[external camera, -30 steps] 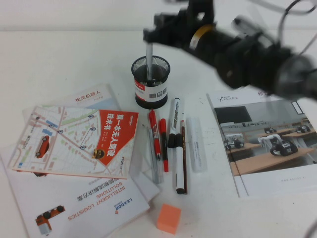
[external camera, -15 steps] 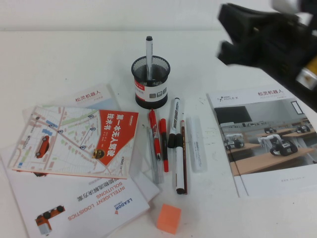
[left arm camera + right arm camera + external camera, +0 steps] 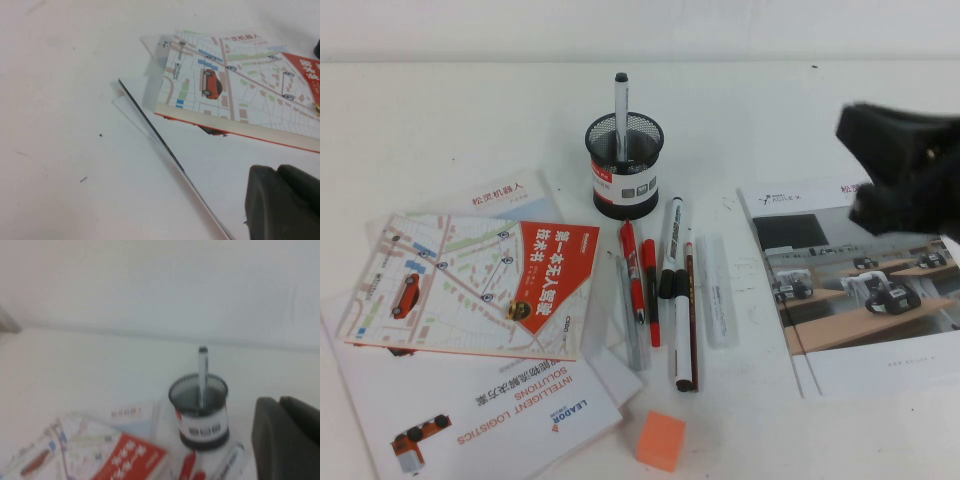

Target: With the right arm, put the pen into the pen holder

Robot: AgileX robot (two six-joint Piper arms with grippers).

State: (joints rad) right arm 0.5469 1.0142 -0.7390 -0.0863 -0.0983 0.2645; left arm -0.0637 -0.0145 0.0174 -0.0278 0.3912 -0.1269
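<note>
The pen, slim with a black top end, stands upright inside the pen holder, a round black mesh cup with a white label band. Both show in the right wrist view, the pen standing in the holder. My right gripper is a blurred black shape in the air to the right of the holder, above a brochure, holding nothing. Its fingers lie together with no gap. My left gripper hovers over papers at the left, fingers together, empty.
Several pens and markers lie in a row in front of the holder. A map booklet and leaflets lie at the left, a brochure at the right, an orange block near the front edge.
My right gripper let go of the pen, which stays standing in the holder. The arm pulled away to the right and higher, from above the holder to over the brochure.
</note>
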